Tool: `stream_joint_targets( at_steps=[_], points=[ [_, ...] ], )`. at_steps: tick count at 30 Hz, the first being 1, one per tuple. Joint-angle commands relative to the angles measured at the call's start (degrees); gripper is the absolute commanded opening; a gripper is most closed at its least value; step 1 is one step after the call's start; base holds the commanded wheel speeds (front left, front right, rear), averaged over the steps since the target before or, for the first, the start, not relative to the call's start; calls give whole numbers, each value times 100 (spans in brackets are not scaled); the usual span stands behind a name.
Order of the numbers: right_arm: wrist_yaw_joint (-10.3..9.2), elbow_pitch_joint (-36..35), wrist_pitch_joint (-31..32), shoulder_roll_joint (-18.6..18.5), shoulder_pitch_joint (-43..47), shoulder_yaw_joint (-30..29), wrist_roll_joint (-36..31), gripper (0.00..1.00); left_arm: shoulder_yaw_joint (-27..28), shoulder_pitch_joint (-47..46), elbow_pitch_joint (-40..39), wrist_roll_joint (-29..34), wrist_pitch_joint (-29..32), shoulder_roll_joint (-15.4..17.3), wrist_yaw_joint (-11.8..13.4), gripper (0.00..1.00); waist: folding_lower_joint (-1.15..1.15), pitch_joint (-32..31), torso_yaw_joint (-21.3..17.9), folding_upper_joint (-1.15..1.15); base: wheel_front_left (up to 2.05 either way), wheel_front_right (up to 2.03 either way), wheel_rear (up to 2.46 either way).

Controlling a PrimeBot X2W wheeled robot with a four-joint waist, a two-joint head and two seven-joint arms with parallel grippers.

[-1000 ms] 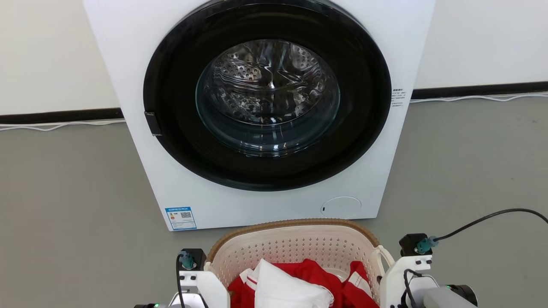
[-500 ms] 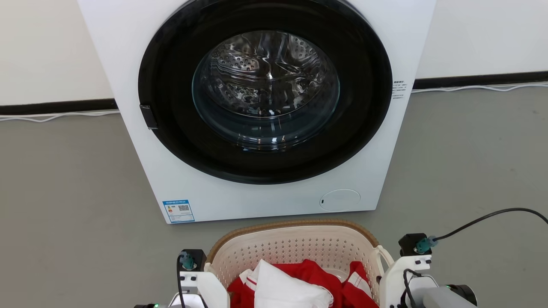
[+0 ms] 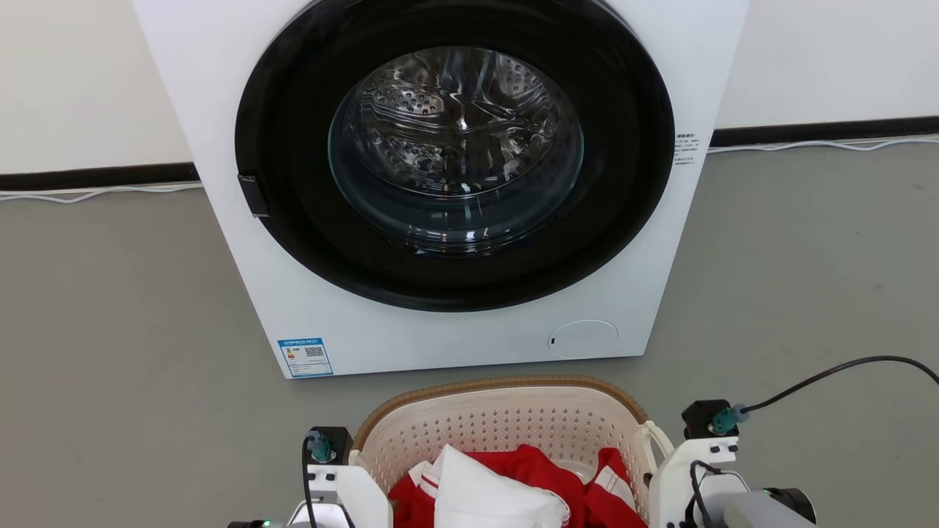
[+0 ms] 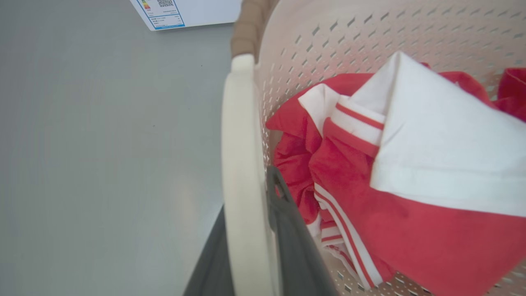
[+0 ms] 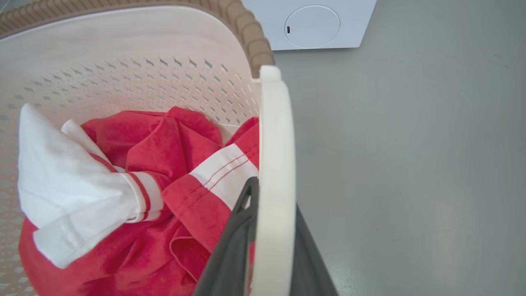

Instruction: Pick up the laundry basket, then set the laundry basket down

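The laundry basket (image 3: 506,422), cream and perforated with a brown woven-look rim, sits at the bottom centre of the head view between my two wrists. Red and white clothes (image 3: 513,488) fill it. In the left wrist view my left gripper (image 4: 246,197) is shut on the basket's white left loop handle (image 4: 240,123), one dark finger on each side. My right gripper (image 5: 274,197) clamps the right loop handle (image 5: 276,123) the same way. The basket's underside is hidden, so I cannot tell whether it touches the floor.
A white front-loading washer (image 3: 469,337) with a closed, black-ringed glass door (image 3: 455,147) stands on the grey floor (image 3: 117,352) just beyond the basket. White cables (image 3: 88,194) run along the wall's dark skirting. A black cable (image 3: 843,370) loops from my right wrist.
The washer and floor have slid a little upward in the head view, while the basket and both arms keep their place in it. Both grips on the handles are unchanged.
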Motion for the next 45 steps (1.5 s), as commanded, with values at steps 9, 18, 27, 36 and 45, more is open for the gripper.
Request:
stream_joint_targets(
  at_steps=[9, 18, 27, 36, 45],
  points=[
    [41, -97, -96, 29, -277, 189, 94, 0, -38, -339, -35, -55, -117, 77, 16, 0, 0, 43, -46, 0, 0, 0, 0],
    [41, -96, -79, 29, -268, 194, 110, 0, -103, -354, -14, -92, -116, 77, 5, 0, 0, 49, -60, 0, 0, 0, 0],
    [41, -96, -57, 29, -260, 204, 113, 0, -158, -377, -21, -146, -118, 77, 5, 0, 0, 52, -60, 0, 0, 0, 0],
    [41, -96, -203, 29, -346, 221, 130, 0, -194, -515, -53, -179, -261, 77, 80, 0, 0, 338, -80, 0, 0, 0, 0],
    [41, -141, -858, 29, -820, 282, 124, 0, -257, -1159, -55, -6, -763, 77, 239, 0, 0, 1578, -124, 0, 0, 0, 0]
  ],
)
